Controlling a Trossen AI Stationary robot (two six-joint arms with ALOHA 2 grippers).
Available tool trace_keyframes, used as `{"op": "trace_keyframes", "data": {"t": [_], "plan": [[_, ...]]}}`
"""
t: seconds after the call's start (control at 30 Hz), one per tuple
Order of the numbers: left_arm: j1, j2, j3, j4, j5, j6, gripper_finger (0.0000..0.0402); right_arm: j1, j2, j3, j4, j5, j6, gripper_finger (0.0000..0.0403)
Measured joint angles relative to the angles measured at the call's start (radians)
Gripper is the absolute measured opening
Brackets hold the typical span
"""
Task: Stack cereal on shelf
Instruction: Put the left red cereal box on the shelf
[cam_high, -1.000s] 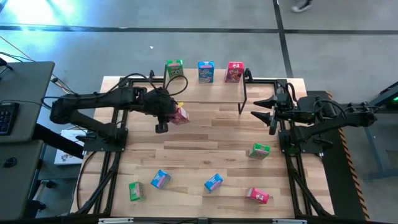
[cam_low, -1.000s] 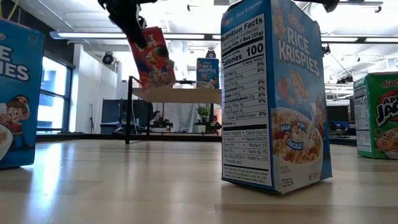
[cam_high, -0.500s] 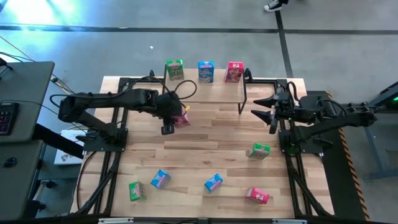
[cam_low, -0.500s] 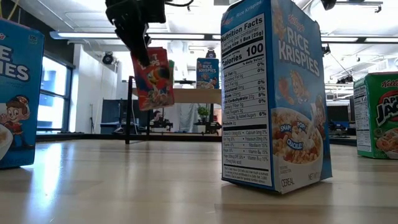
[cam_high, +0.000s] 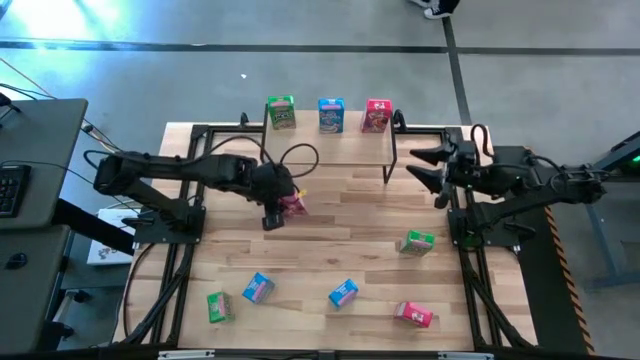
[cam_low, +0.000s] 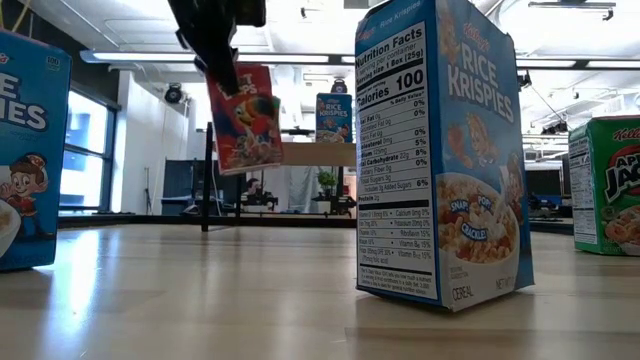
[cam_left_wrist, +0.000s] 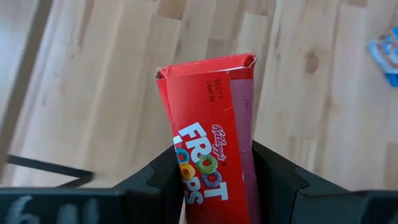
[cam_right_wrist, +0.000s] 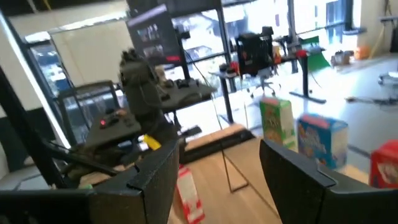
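My left gripper (cam_high: 272, 205) is shut on a red-pink cereal box (cam_high: 292, 199) and holds it above the table, near the shelf's (cam_high: 340, 150) left front leg. The low view shows that box (cam_low: 245, 120) in the air. A green (cam_high: 281, 112), a blue (cam_high: 331, 115) and a red-pink box (cam_high: 377, 116) stand along the shelf's far edge. My right gripper (cam_high: 427, 166) is open and touches nothing, level with the shelf's right end. Several other boxes rest on the tabletop. My left gripper (cam_left_wrist: 214, 186) pinches the red-pink box's upper end (cam_low: 222, 78) between its two fingers, one finger (cam_left_wrist: 163, 177) on either side. The fingers come from above, pointing down. The box hangs below them, clear of the table and slightly tilted, its free end (cam_left_wrist: 208, 67) pointing downward.
On the tabletop are a green box (cam_high: 417, 241) at right, and a green (cam_high: 219, 306), two blue (cam_high: 258, 288) (cam_high: 343, 293) and a red-pink box (cam_high: 413, 314) near the front edge. A blue box (cam_low: 440, 150) stands close to the low camera. Black arm frames line both sides.
My left gripper has carried the red-pink box a little toward the table's near edge and slightly right, keeping its hold; the box hangs somewhat more upright than before. My right gripper has shifted slightly toward the far edge.
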Motion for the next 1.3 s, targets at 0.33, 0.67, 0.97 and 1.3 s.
{"op": "trace_keyframes", "data": {"t": [0.33, 0.67, 0.97, 1.3], "plan": [[-0.073, 0.000, 0.000, 0.062, -0.001, -0.106, 0.0142, 0.000, 0.035, 0.000, 0.238, -0.118, -0.138, 0.0218], [-0.116, 0.000, 0.000, 0.091, -0.001, -0.164, 0.0142, 0.000, 0.094, 0.001, 0.259, -0.185, -0.125, 0.0245], [-0.121, 0.000, 0.000, 0.090, 0.036, -0.154, 0.0142, 0.000, 0.228, 0.060, 0.283, -0.187, -0.045, 0.0261], [-0.121, 0.000, 0.000, 0.089, 0.050, -0.082, 0.0142, 0.000, 0.474, 0.268, 0.139, -0.209, -0.044, 0.0261]]}}
